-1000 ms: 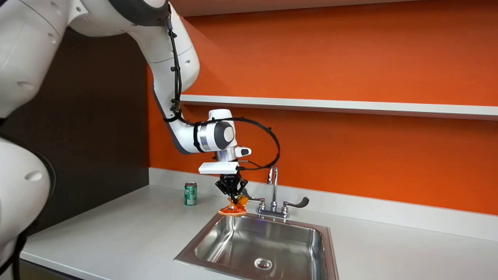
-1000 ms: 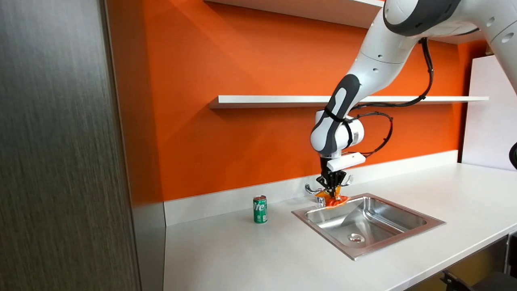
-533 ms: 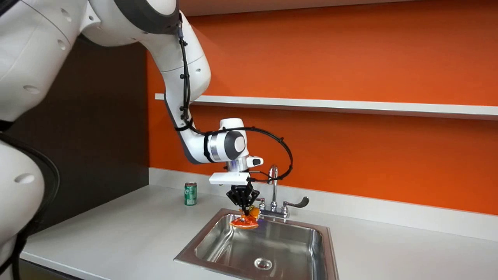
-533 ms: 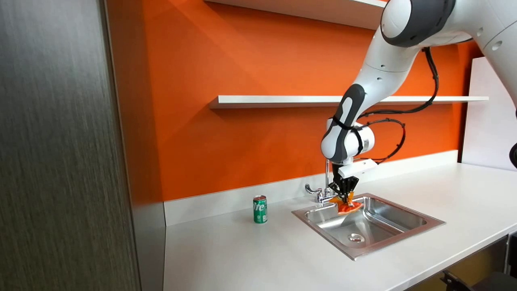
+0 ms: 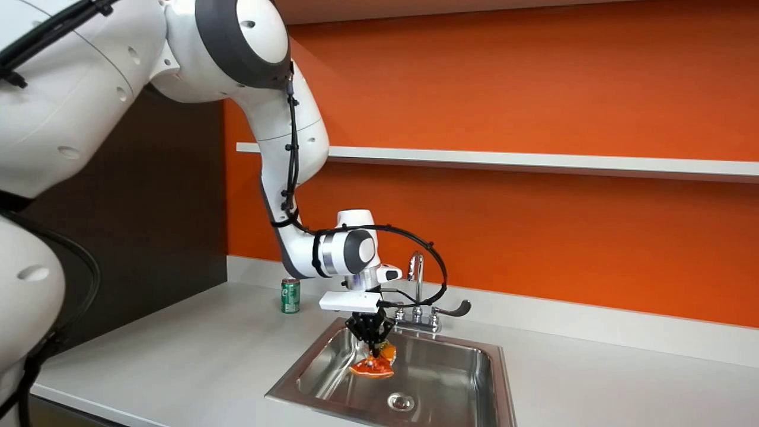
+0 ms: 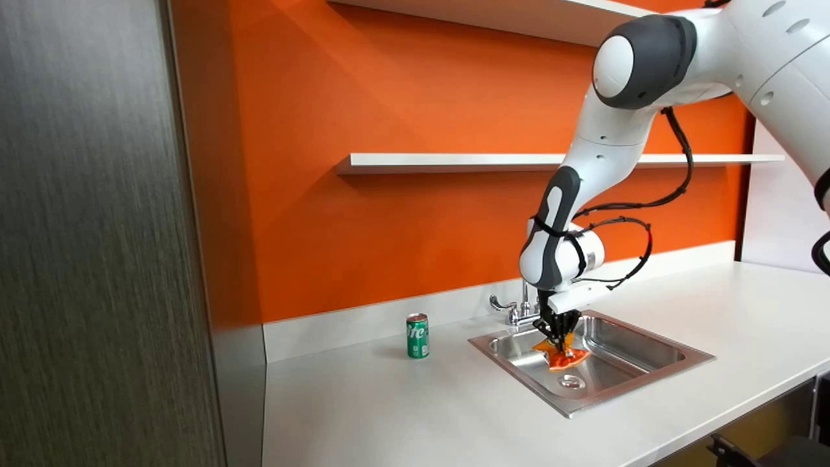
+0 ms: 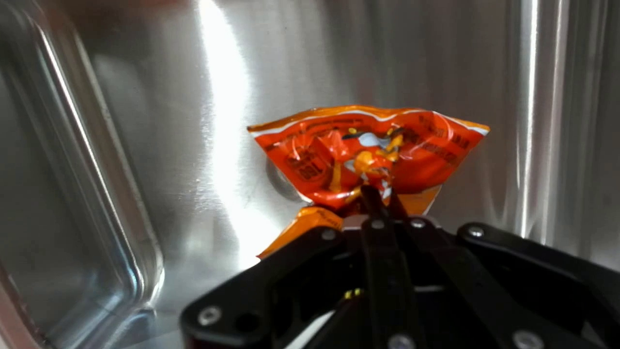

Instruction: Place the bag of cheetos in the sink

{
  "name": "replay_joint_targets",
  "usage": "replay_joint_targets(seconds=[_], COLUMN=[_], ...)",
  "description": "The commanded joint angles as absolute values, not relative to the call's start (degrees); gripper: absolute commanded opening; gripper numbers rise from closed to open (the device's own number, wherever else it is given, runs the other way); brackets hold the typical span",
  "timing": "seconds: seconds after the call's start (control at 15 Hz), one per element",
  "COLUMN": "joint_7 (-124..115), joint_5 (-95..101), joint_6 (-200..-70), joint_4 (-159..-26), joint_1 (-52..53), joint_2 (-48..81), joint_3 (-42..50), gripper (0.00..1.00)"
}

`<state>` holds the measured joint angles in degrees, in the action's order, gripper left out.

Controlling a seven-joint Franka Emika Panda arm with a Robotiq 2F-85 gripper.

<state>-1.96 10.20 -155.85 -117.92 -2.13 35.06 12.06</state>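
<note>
High arch in the arm [image 5: 270,118], gripper [image 7: 383,198] pointing straight down and pinched tight on the bag of cheetos [image 7: 310,157], that bag right over the sink [image 6: 648,377], inside all four edges!

The sink [image 5: 450,367] is shiny metal, the bag of cheetos [image 7: 373,150] glossy (and crinkled).

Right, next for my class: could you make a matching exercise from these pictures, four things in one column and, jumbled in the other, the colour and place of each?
Things
1. bag of cheetos
2. can
3. faucet
4. shelf

Colours and places
A. chrome, by one edge of the sink
B. orange-red, held in the gripper
C. white, on the orange wall
D. green, upright on the counter

Right pairs: 1-B; 2-D; 3-A; 4-C
</note>
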Motion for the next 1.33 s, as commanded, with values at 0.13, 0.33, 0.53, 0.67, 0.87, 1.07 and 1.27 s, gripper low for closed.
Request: replay_joint_targets(seconds=[0.13, 0.33, 0.53, 0.67, 0.87, 1.07, 1.27], joint_7=[-1.8, -1.8, -1.9, -2.0, -2.1, -2.1, -2.1], joint_5=[9.3, 9.3, 9.3, 9.2, 9.2, 9.4, 9.6], joint_6=[-158.0, -158.5, -159.0, -159.2, -159.4, -159.2, -159.4], joint_4=[-116.1, -116.3, -116.5, -116.5, -116.6, -116.7, -117.2], joint_1=[-3.1, -3.0, -2.8, -2.6, -2.4, -2.2, -2.0], joint_2=[38.8, 40.0, 40.9, 41.4, 41.6, 41.7, 40.9], joint_3=[10.9, 11.0, 11.0, 11.0, 11.1, 11.2, 11.4], gripper=[0.0, 0.0, 0.0, 0.0, 0.0, 0.26, 0.41])
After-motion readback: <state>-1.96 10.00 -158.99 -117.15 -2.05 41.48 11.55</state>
